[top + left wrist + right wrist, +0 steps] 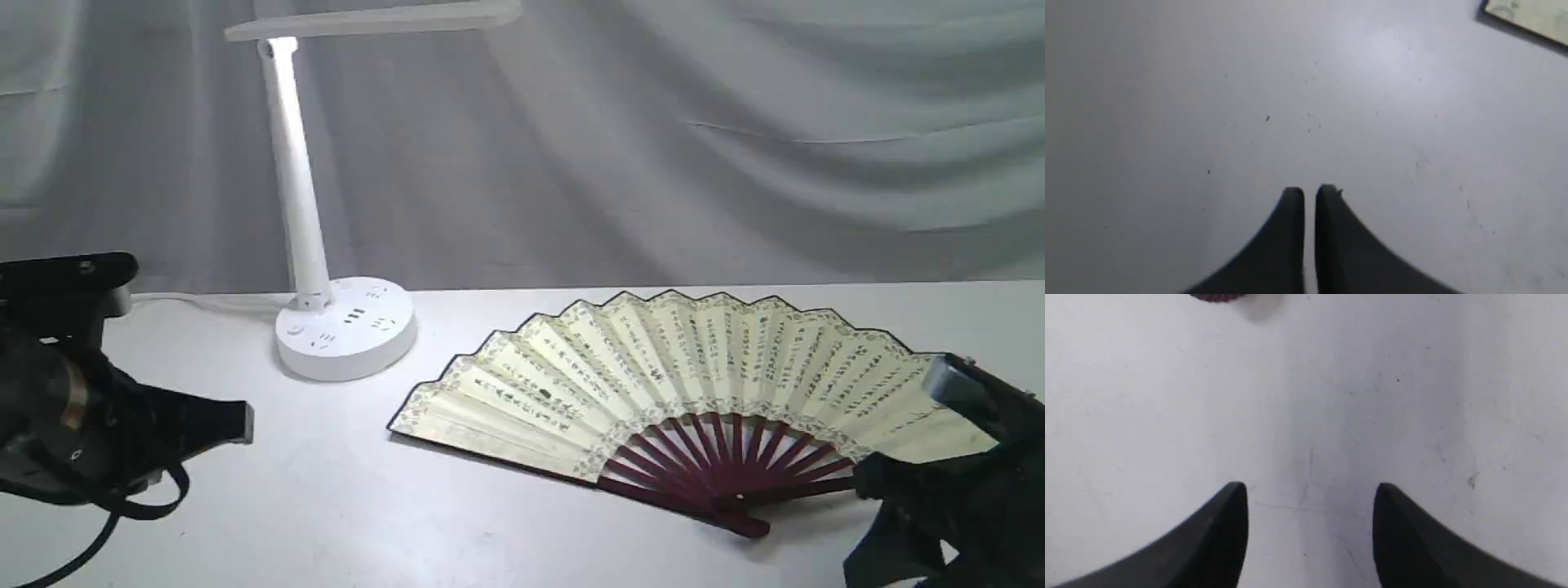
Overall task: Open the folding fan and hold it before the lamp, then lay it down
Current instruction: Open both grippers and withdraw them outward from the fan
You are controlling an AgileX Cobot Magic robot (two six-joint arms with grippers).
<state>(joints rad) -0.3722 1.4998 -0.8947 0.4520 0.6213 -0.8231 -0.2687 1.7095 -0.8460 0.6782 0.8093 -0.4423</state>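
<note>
Right gripper (1311, 488) hovers, jaws apart, near the spread folding fan (678, 384).

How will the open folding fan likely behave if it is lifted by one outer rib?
The folding fan is probably light: thin pleated paper on slim wooden ribs. Held by one rib, it may sag or partly close, since the ribs meet at one pivot. The paper looks easy to crease, so push at the ribs.
</note>
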